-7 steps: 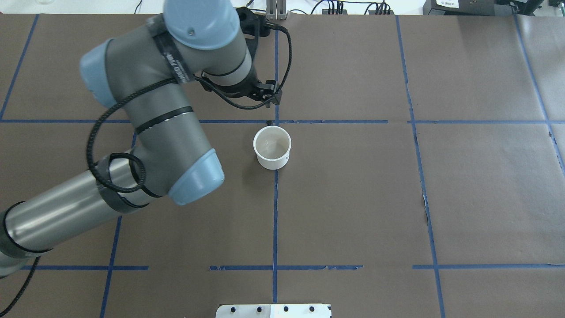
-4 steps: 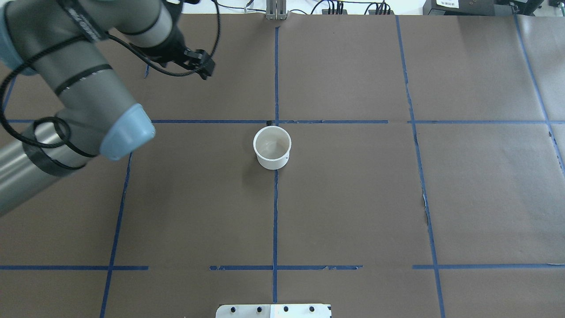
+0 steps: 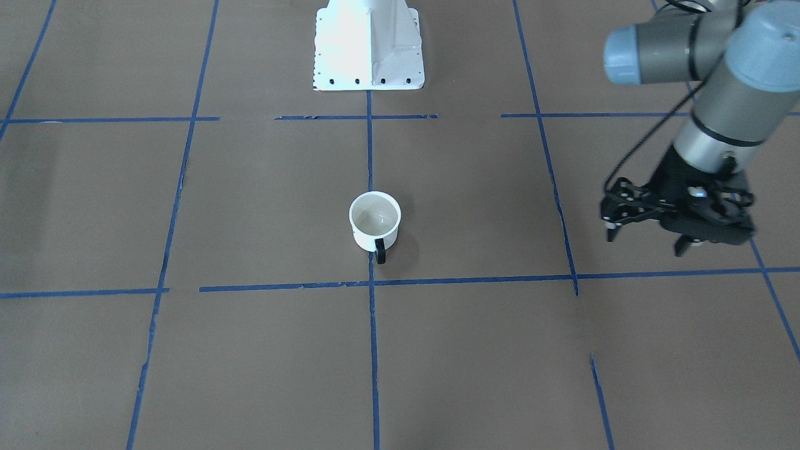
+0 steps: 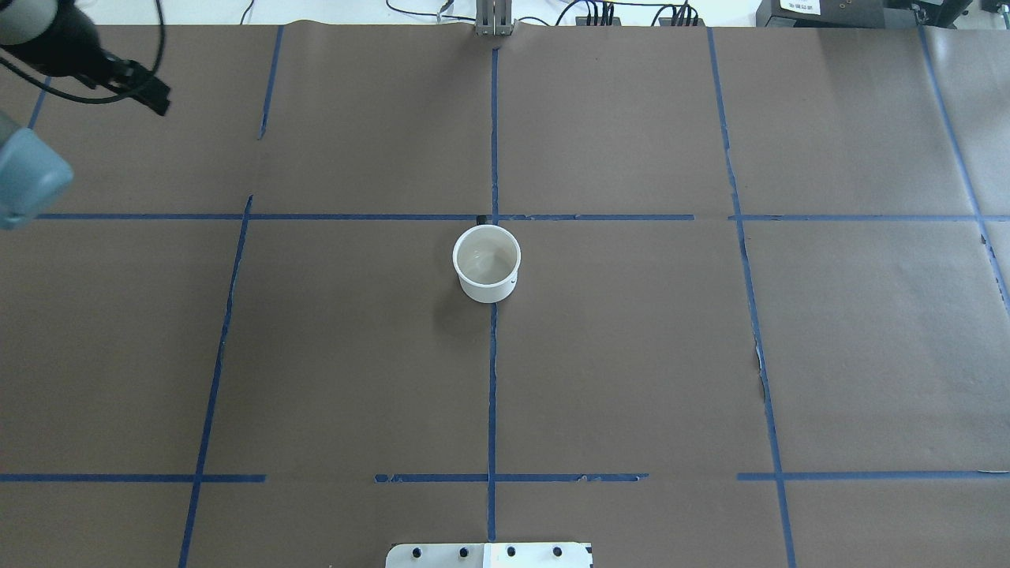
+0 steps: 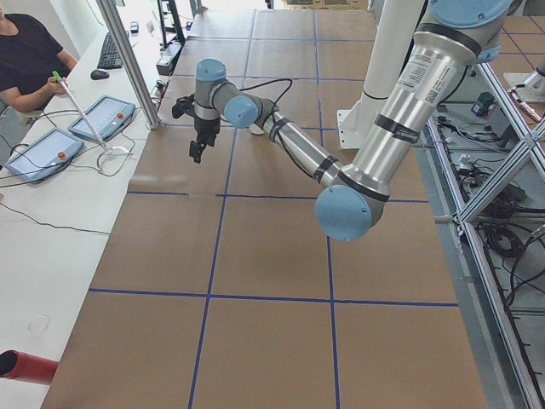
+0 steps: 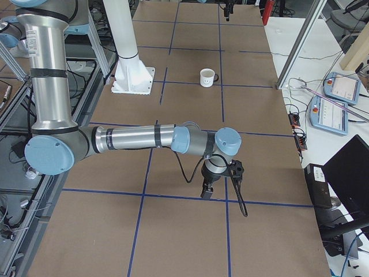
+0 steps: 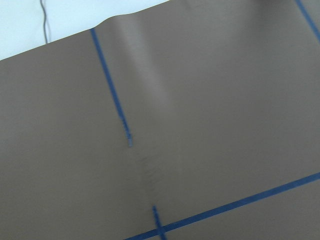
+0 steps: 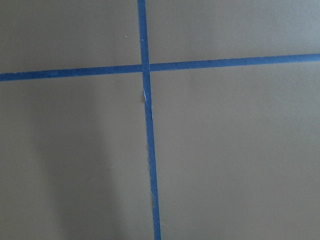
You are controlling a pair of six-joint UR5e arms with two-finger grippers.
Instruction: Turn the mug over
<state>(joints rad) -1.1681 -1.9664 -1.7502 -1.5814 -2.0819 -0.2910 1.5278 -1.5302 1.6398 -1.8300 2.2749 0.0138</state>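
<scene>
The white mug [image 4: 487,264] stands upright, mouth up, at the middle of the brown table, by a blue tape cross. In the front-facing view [image 3: 374,222] its dark handle points toward that camera. In the exterior right view [image 6: 207,77] the face drawn on its side shows. My left gripper [image 3: 648,242] is open and empty, far off to my left of the mug, above the table; it also shows at the overhead view's top left corner [image 4: 154,99]. My right gripper [image 6: 207,190] shows only in the exterior right view, far from the mug; it is open.
The white robot base plate [image 3: 369,56] sits at my side of the table. Blue tape lines [image 4: 491,379] grid the brown cover. A side bench with tablets [image 5: 51,149] and a seated operator [image 5: 25,51] runs along the far table edge.
My left arm has swung away from just behind the mug to the overhead view's far left corner. The mug has not moved.
</scene>
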